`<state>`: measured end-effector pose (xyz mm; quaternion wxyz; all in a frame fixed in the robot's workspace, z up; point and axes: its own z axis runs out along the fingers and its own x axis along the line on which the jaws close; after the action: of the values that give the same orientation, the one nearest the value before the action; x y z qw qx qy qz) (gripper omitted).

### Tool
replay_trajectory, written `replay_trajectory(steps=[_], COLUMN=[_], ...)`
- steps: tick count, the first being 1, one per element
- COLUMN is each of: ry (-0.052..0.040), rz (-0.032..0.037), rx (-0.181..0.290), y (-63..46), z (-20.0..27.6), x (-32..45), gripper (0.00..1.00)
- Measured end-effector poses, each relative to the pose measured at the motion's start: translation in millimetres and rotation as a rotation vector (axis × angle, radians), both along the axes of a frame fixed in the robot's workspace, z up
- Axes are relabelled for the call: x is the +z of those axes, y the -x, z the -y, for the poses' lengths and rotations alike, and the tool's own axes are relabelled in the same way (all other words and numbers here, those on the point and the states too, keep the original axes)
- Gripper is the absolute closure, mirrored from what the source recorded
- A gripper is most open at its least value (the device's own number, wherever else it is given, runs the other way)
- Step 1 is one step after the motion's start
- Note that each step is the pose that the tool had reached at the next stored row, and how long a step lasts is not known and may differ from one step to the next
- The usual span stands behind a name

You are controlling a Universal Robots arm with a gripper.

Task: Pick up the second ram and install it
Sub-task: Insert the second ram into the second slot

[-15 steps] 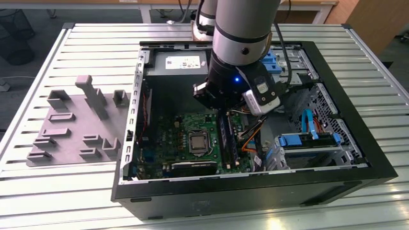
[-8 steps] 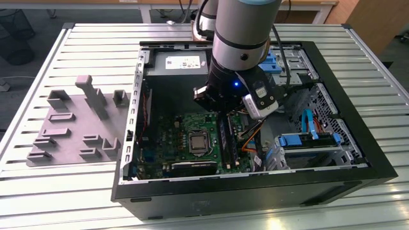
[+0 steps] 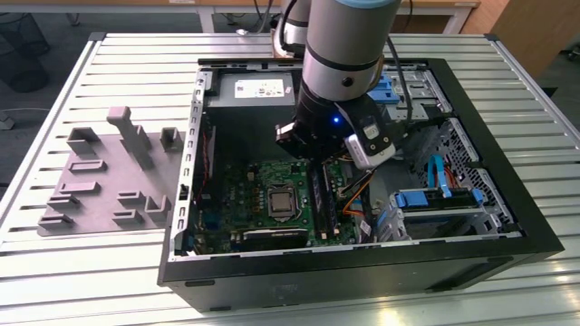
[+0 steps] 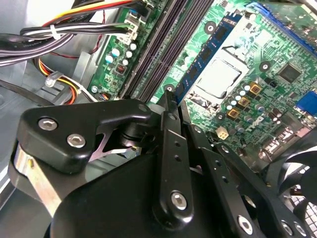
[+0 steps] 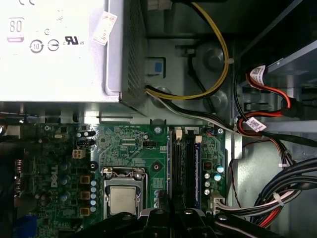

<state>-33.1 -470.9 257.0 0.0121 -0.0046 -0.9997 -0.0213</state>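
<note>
In the exterior view my gripper (image 3: 313, 163) reaches down into an open computer case, over the green motherboard (image 3: 263, 183). The second ram (image 4: 208, 49), a blue-green stick with dark chips, is held on edge in my gripper's fingertips, above the board. The black slots (image 4: 153, 54) run alongside it. In the second wrist view my gripper (image 4: 167, 96) has its black fingers drawn together, and their tips sit right at the near end of the stick. They are gripping it. In the first wrist view the slots (image 5: 183, 163) lie just beyond my fingers (image 5: 158, 201).
A grey power supply (image 5: 54, 49) fills the case's far end. Cable bundles (image 5: 277, 193) hang beside the slots. A blue drive cage (image 3: 435, 200) sits at the exterior view's right. A grey fixture (image 3: 109, 176) with blocks lies on the slatted table (image 3: 91, 272) at its left.
</note>
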Motion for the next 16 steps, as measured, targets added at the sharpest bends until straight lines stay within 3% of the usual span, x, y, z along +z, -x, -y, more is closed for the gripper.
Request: replay_trajectory(steps=[8, 16], ry=[0.0004, 0.0005], rz=[-0.0002, -0.0002], rx=[-0.002, -0.002], y=[-2.6, -2.6], z=[0.2, 0.2], x=[-10.9, -11.6], gripper=[0.86, 0.86])
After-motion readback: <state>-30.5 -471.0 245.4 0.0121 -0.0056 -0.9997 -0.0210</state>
